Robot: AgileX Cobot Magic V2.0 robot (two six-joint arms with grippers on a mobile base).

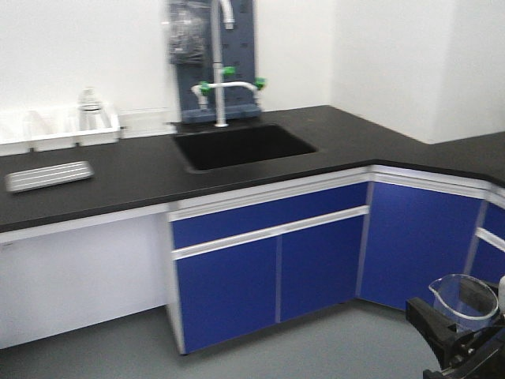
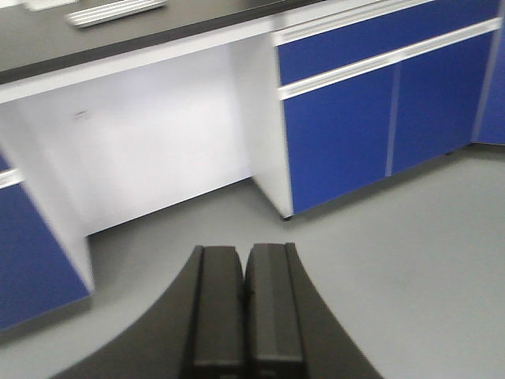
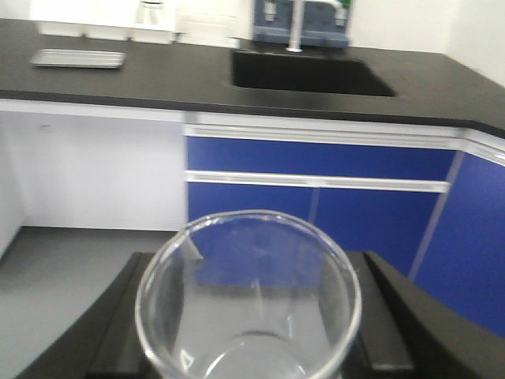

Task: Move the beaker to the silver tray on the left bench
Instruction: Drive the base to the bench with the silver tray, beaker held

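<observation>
A clear glass beaker (image 3: 248, 304) with a pour spout fills the bottom of the right wrist view, held upright between the black fingers of my right gripper (image 3: 248, 316), which is shut on it. In the front view the beaker (image 1: 464, 298) shows at the bottom right, above the grey floor. The silver tray (image 1: 49, 175) lies on the black top of the left bench (image 1: 142, 170), far left; it is the same tray (image 3: 77, 58) and tray (image 2: 114, 11) seen from the wrists. My left gripper (image 2: 245, 316) is shut with nothing in it, over the floor.
A black sink (image 1: 241, 146) with a tall faucet (image 1: 220, 67) is set in the bench right of the tray. White bins (image 1: 59, 130) with glassware stand along the back wall. Blue cabinet doors (image 1: 268, 272) front the bench, with an open white recess (image 2: 158, 142) under its left part.
</observation>
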